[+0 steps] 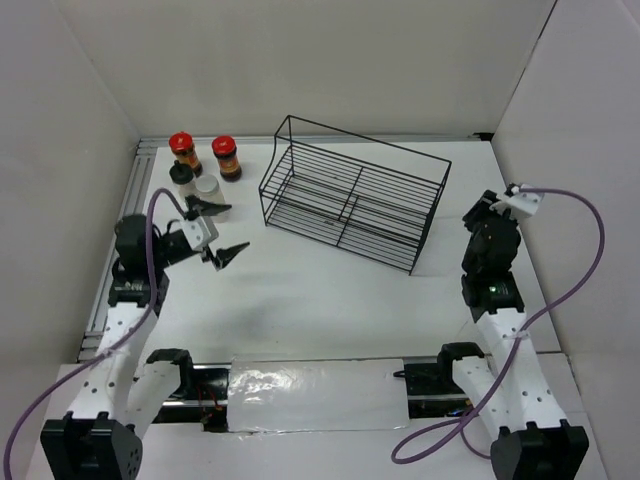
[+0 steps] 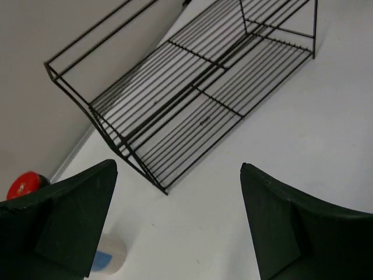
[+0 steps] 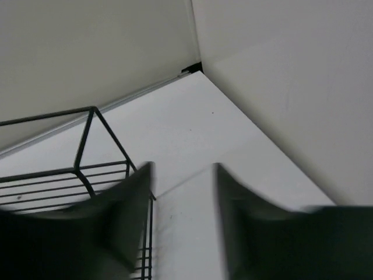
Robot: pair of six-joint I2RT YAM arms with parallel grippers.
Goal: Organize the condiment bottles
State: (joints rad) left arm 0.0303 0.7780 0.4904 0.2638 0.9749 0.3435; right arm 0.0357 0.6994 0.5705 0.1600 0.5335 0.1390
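The left gripper (image 1: 226,230) hangs high over the table, jaws wide apart and holding nothing, just short of the bottles. The right gripper (image 3: 183,192) is folded back on its own side. Its wrist view is blurred, but the fingers seem to stand a little apart over bare table.

Nearest the left claw stands the white bottle (image 1: 207,188), close against the clear bottle (image 1: 181,177). Behind them are one jar (image 1: 183,150) and a second jar (image 1: 226,155). All four are upright in the far-left corner, outside the rack (image 1: 350,195).

The tight cluster is the main risk. A finger sliding round the white bottle could shove the clear one over or into the jars. A small bottle may also tilt on the rack's wire floor or catch its rim.

The top view alone shows all four bottles and their spacing. The left wrist view shows only the white bottle and a red lid at its edge, but gives the rack's wires up close. The right wrist view shows only a rack corner.
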